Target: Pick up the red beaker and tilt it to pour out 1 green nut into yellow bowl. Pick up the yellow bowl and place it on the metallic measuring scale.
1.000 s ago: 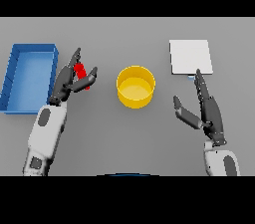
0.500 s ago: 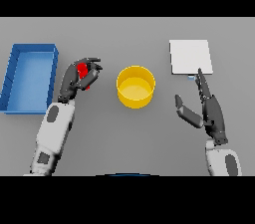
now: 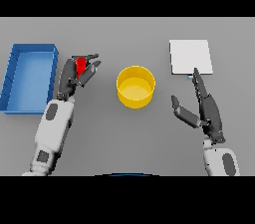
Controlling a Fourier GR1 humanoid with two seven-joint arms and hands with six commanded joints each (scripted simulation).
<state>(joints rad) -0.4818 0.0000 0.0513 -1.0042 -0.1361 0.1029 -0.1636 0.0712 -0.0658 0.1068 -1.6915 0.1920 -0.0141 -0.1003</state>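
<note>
The red beaker point(image 3: 80, 64) shows as a small red shape between the fingers of my left hand point(image 3: 72, 76), which is curled round it, left of the yellow bowl point(image 3: 135, 86). The bowl stands upright at the table's middle, a short gap from the left hand. I cannot make out any green nut. The metallic measuring scale point(image 3: 191, 56) is a pale flat square at the back right. My right hand point(image 3: 206, 111) hovers open below the scale and right of the bowl, fingers straight and pointing away from me.
A blue tray point(image 3: 10, 78) with raised walls lies at the far left, just beside my left arm.
My left hand has closed round the red beaker and shifted slightly right toward the bowl. The right hand has stayed almost still.
</note>
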